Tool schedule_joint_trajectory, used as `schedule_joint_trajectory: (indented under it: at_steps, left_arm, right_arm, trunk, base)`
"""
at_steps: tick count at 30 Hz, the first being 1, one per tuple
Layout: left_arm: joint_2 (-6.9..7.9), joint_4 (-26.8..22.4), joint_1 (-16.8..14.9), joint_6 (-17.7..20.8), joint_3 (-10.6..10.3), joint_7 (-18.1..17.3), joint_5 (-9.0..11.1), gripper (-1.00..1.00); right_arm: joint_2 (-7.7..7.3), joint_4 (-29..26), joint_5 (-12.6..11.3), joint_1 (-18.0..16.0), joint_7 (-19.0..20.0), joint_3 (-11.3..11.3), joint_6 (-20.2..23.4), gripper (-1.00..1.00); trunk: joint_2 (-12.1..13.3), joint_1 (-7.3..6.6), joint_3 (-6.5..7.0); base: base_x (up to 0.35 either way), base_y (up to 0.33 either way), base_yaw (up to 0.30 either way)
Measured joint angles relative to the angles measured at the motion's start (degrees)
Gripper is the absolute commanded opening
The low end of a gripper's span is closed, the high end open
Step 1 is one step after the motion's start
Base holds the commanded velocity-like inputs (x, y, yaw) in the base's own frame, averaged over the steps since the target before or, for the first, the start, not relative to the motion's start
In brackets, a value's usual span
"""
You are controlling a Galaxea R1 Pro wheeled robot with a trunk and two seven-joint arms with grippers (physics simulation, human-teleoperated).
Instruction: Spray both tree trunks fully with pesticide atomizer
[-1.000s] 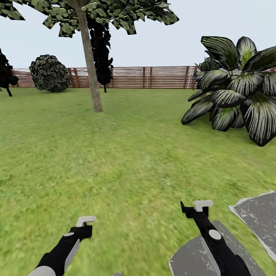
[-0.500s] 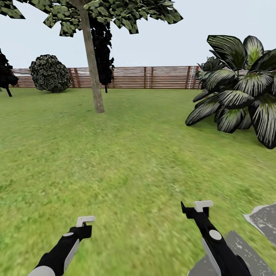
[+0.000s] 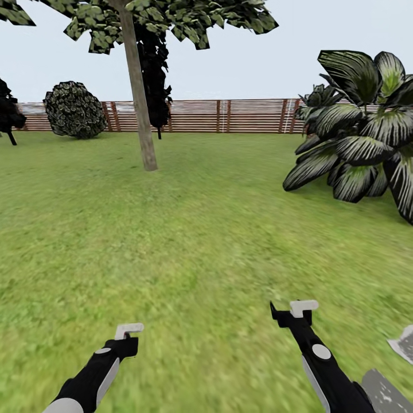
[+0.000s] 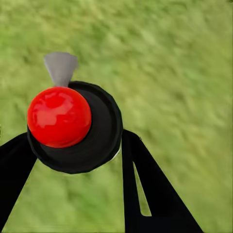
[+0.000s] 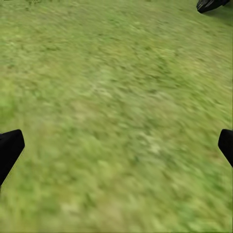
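Sliding toward the right edge of the head view since the earlier frames, the grey paving is now only two slivers at the lower right corner. The big striped-leaf plant has drifted right as well, so the camera has moved, not the things. Both arms sit where they were in that view.

The pesticide atomizer is in the left hand. In the left wrist view it is a round black body with a red knob and a small grey nozzle. The hand is closed narrowly on it, with a dark finger against each side. In the head view the left hand hangs low over the grass.

The right hand is spread wide and holds nothing. Its fingertips sit at opposite edges of the right wrist view, with blurred lawn between them.

Well ahead and to the left stands a tree, its tree trunk rising pale and slightly tilted from the lawn. A black-leaved tree stands behind it. Further back are a round bush and the slatted brown fence.
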Motion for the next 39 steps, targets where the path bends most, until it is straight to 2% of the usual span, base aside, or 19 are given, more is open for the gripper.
schedule_joint_trajectory:
  at_steps: [39]
  left_arm:
    - [0.00, 0.0, 0.0, 0.2, 0.0, 0.0, 0.0, -1.00]
  right_arm:
    - [0.00, 0.2, 0.1, 0.1, 0.1, 0.0, -0.1, 1.00]
  trunk:
    - [0.0, 0.00, 0.00]
  base:
    - [0.308, 0.125, 0.000]
